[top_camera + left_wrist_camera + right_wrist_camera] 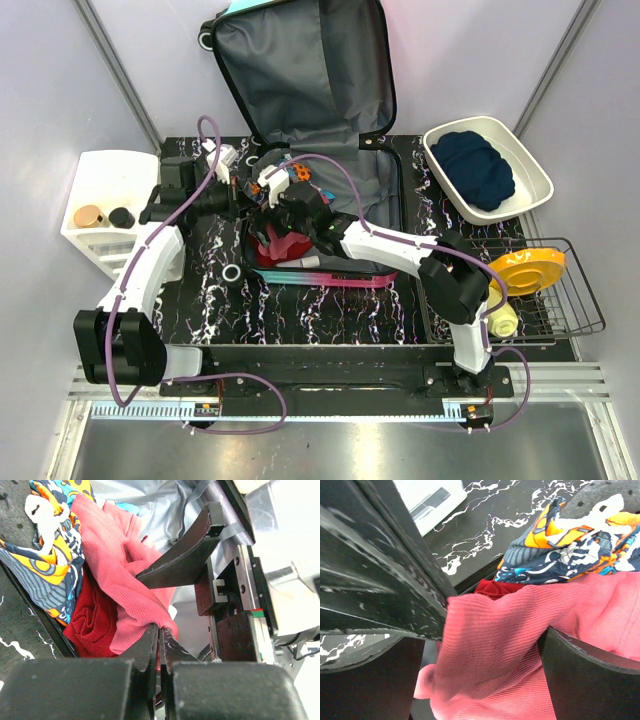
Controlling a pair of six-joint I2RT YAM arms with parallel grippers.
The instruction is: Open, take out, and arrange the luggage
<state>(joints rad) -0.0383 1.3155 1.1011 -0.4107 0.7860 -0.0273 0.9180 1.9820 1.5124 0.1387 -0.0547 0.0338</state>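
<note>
Luggage [300,70], a pink-to-teal hard-shell suitcase with dark grey fabric lining, lay open at the middle of the black white-veined table [330,315], its lid propped up at the far edge. In its lower half sat a pink ribbed garment [115,580], with a deep red cloth [92,622] under it and an orange-and-navy patterned fabric [45,565] beside them. The left gripper [160,630] was pinched tight on a fold of the pink ribbed garment. The right gripper [495,625] stood spread wide, the same garment bulging between its fingers [580,680] without being clamped. A white oval tub [530,160] holding dark blue cloth [478,168] rested at the far right.
</note>
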